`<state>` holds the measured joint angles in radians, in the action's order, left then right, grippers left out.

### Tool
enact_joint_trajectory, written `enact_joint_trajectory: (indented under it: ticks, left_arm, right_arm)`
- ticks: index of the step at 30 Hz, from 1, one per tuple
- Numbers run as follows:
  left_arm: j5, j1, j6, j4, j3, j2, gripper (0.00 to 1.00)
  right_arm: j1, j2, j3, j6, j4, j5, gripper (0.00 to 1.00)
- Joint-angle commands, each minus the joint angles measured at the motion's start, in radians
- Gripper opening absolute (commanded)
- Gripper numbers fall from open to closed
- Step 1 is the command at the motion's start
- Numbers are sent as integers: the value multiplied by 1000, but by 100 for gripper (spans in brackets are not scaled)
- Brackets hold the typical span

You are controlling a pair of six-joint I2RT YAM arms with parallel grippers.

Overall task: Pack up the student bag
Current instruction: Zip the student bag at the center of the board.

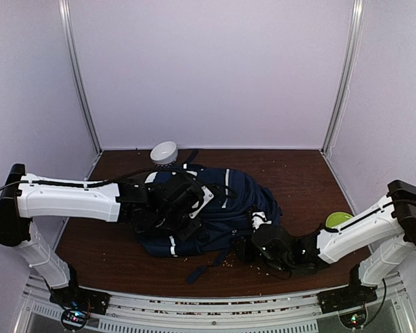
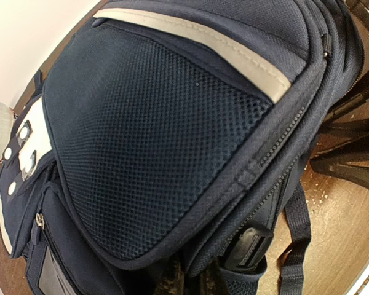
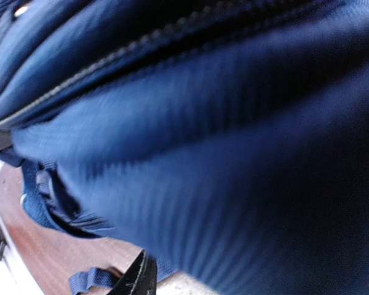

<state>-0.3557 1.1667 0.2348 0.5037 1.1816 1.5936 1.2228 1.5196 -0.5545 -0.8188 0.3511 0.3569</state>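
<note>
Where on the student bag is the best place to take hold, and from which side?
Probably the loose webbing strap trailing from the near edge of the student bag, approached from the near side. It lies thin and free on the table, so it could be pinched across its width. The bag's body is broad, bulging fabric with little to pinch.

The bench (image 1: pixel 298 173) was a dark brown wooden top, walled in on three sides by pale panels. A navy backpack (image 1: pixel 225 208) with white stripes lay flat across its middle, taking up about a third of the space. One dark strap (image 1: pixel 202 269) trailed from the backpack toward the near edge. A white round container (image 1: pixel 164 152) sat at the far edge, just beside the backpack's top. A green bowl (image 1: pixel 338 220) stood near the right side, apart from the backpack. Small pale crumbs (image 1: pixel 230 261) were scattered over the wood, thickest near the front.
</note>
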Motion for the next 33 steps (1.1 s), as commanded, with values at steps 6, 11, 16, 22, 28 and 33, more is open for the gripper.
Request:
enact_joint_trajectory:
  ticks: [6,11,16,22,28,33]
  left_arm:
    - [37,10,28,-22,21,-51,0]
    - [43,14,29,-21,29,-48,0]
    - [49,20,30,-19,32,-51,0]
    - [45,22,36,-19,25,-48,0]
    - [28,22,38,-22,18,-39,0]
    - [7,22,37,-19,20,-27,0]
  right_arm:
    - [-10,83,-62,-16,14,83,39]
    - [-10,140,-109,-27,0,76,37]
    - [-10,159,-123,-53,-16,119,26]
    - [-11,141,-102,-67,-1,137,9]
    - [-12,73,-43,-60,0,140,0]
    - [-10,10,11,-62,-29,137,0]
